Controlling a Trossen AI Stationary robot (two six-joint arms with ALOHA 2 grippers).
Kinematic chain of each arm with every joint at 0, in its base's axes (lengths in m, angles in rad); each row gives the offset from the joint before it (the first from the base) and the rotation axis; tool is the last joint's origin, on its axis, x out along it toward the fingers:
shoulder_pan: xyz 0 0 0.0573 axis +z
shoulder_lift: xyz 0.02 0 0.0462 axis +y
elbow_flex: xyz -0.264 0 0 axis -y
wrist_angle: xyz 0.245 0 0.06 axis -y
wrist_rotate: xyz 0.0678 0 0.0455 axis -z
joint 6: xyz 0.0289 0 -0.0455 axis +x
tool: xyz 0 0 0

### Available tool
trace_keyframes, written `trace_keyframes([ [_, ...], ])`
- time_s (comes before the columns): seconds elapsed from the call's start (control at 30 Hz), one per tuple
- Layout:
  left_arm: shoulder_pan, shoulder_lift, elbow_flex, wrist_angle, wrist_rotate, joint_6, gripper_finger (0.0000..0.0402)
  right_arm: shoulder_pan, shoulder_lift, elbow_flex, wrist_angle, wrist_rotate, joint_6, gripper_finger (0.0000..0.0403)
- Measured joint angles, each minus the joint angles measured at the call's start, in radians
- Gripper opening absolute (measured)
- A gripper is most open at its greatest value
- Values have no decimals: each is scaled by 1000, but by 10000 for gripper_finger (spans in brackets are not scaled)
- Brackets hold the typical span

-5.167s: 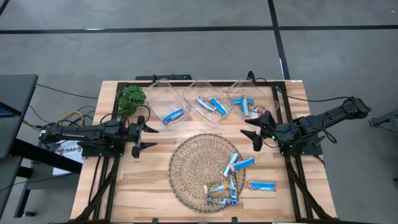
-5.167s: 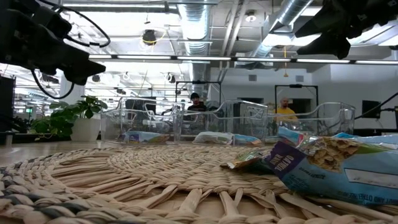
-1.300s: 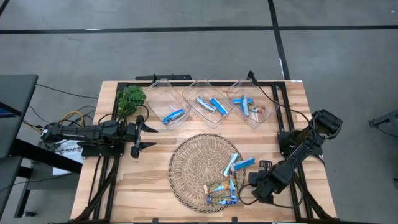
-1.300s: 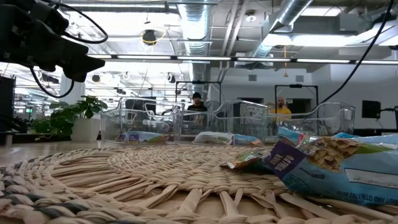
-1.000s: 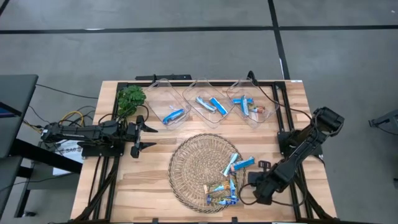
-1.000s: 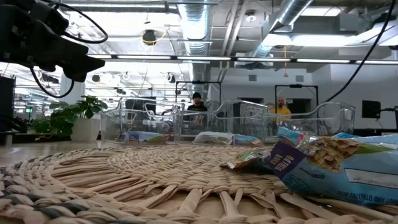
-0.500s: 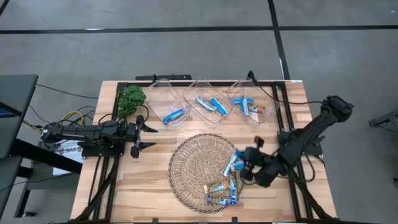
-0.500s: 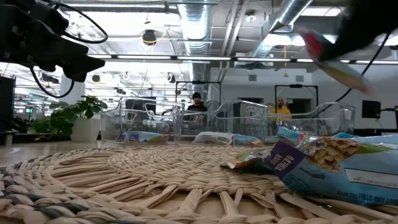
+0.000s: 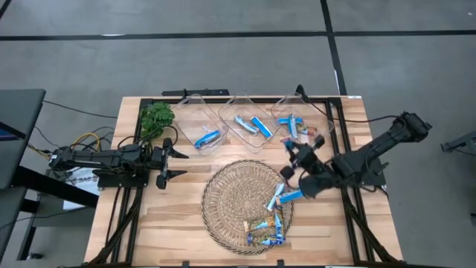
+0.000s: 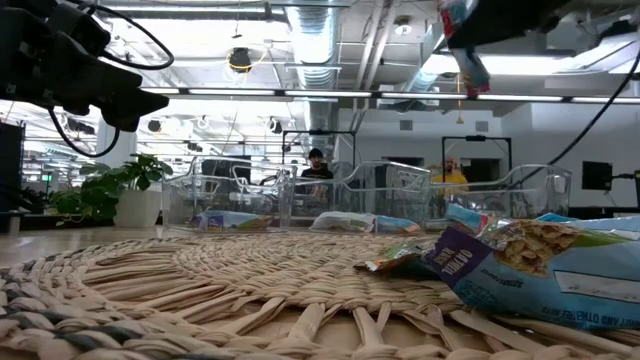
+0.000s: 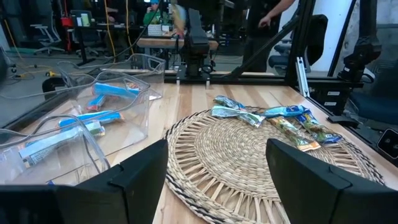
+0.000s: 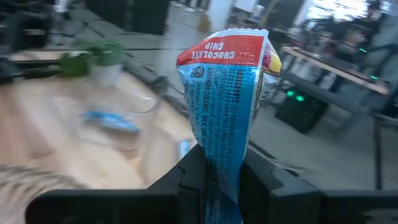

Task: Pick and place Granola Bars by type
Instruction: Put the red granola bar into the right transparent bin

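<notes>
Right claw (image 9: 291, 161) is clenched on a blue-and-red bar (image 12: 227, 93), up over the tabletop (image 9: 178, 223) near the right-hand bin (image 9: 321, 128). I'd centre it over that bin before letting go. Left claw (image 9: 169, 158) sits released, waiting.

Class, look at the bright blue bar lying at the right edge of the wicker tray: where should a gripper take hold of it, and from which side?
Grip the blue bar across its narrow middle, coming straight down from above. It lies flat and slanted on the wicker tray rim, long sides clear, so fingers should close across its width.

An open-plan lab or workshop: bare silver ceiling ducts (image 10: 300, 40), grey concrete floor (image 9: 223, 67), far desks with seated people (image 10: 316, 165)
</notes>
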Motion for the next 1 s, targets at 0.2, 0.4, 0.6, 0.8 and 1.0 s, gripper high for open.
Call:
trace_keyframes([
  [0.2,0,0,0,0,0,-3,265,-149,-18,0,-2,1,-83,55],
  [0.4,0,0,0,0,0,-3,265,-305,-24,0,-2,-1,-181,55],
  [0.6,0,0,0,0,0,-8,265,-449,-24,0,-33,-20,-240,55],
  [0.8,0,0,0,0,0,-1,265,-597,-4,-1,-99,-143,-233,55],
  [1.0,0,0,0,0,0,2,265,-714,29,-33,-124,-292,-226,55],
])
